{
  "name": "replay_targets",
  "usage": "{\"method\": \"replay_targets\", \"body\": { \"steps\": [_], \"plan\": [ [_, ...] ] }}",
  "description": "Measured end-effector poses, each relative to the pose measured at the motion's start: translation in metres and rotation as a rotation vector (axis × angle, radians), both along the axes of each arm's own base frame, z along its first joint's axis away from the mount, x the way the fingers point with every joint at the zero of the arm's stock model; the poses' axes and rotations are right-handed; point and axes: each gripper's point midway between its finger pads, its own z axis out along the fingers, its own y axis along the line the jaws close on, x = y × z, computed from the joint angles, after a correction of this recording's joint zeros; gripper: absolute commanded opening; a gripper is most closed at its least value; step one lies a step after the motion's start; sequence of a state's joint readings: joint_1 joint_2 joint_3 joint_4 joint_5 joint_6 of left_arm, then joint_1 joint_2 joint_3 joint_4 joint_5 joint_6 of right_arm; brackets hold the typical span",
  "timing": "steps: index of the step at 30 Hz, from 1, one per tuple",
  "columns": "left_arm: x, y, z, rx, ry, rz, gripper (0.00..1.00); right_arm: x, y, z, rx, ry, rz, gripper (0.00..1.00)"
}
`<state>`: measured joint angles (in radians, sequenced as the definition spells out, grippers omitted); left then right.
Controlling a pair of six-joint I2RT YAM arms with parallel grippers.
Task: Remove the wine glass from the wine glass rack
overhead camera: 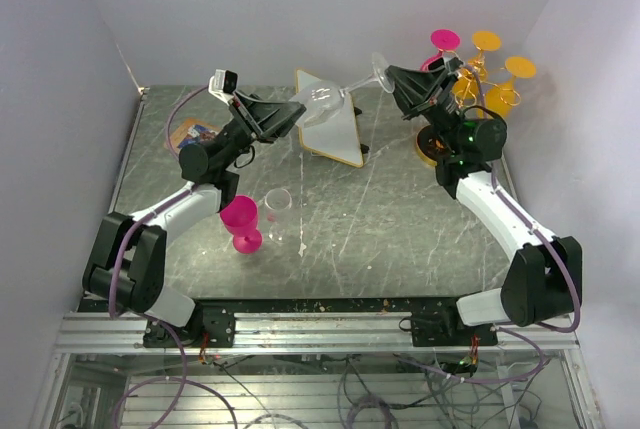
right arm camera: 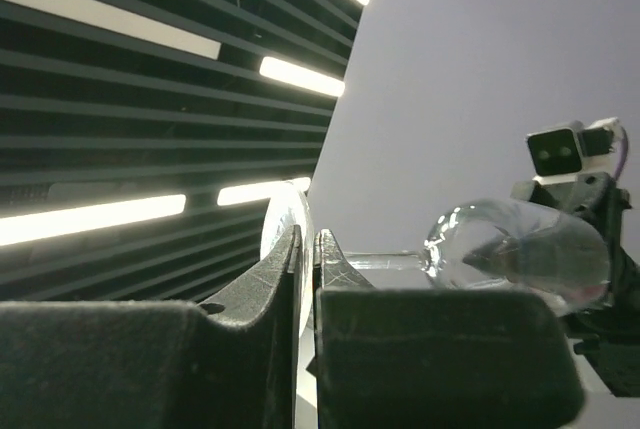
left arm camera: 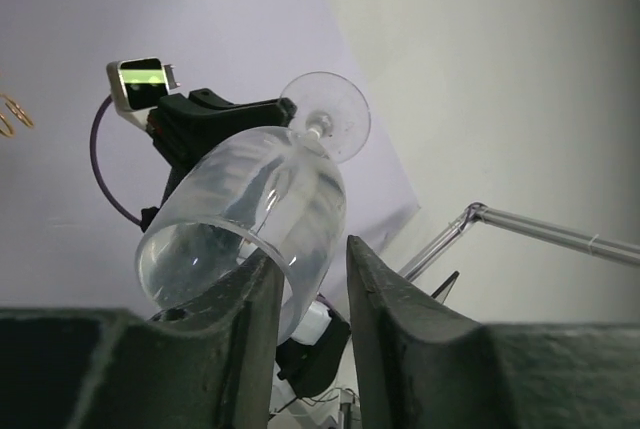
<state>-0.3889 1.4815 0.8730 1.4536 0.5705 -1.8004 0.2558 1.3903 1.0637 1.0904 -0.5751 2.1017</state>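
At the near edge of the table [overhead camera: 400, 239], the two arm bases sit side by side, and just beyond the left one stand a pink goblet [overhead camera: 240, 222] and a small clear tumbler [overhead camera: 277, 205], both upright and close together. Farther in, above the middle of the table, the wine glass [overhead camera: 325, 101] hangs lying on its side in the air, clear of the wine glass rack [overhead camera: 428, 153], with its bowl toward the left arm and its foot toward the right. The right gripper [overhead camera: 392, 77] is clamped on the edge of the foot; its wrist view shows the fingers [right arm camera: 270, 279] nearly together, the foot disc between them and the bowl [right arm camera: 520, 249] off to the right. The left gripper [overhead camera: 297, 114] meets the bowl's open end. In its wrist view the jaws stand partly apart, with the edge of the bowl [left arm camera: 250, 219] in the gap; one finger [left arm camera: 250, 329] overlaps the glass, and bare background shows between the glass and the other finger. Beneath the glass lies a white board [overhead camera: 335, 134], and a printed packet [overhead camera: 192, 134] lies at the far left. The rack stands at the far right behind the right arm, well apart from the held glass, with a pink glass [overhead camera: 445, 41] and two orange glasses [overhead camera: 487, 41] hanging on it foot upward.
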Motion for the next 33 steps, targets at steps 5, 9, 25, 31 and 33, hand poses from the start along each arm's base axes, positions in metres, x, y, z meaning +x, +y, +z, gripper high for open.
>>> {"method": "replay_targets", "body": {
  "steps": [5,9,25,31,33],
  "plan": [
    [-0.002,0.0,0.002,-0.007,0.006,-0.013,0.1,0.007,-0.001,-0.019,-0.001,0.048,-0.008,0.0],
    [-0.012,0.003,0.011,-0.01,-0.023,-0.015,0.07,0.02,-0.003,-0.049,-0.027,0.131,-0.032,0.07],
    [-0.018,-0.012,-0.048,0.42,0.056,0.149,0.07,0.039,-0.111,-0.201,-0.815,0.231,-0.581,0.86],
    [-0.016,-0.055,-0.054,0.809,0.046,0.28,0.07,0.038,-0.15,-0.237,-1.122,0.286,-0.681,0.92],
    [-0.022,-0.062,-0.066,0.924,0.035,0.291,0.07,0.037,-0.162,-0.232,-1.206,0.272,-0.733,0.93]
  ]
}}
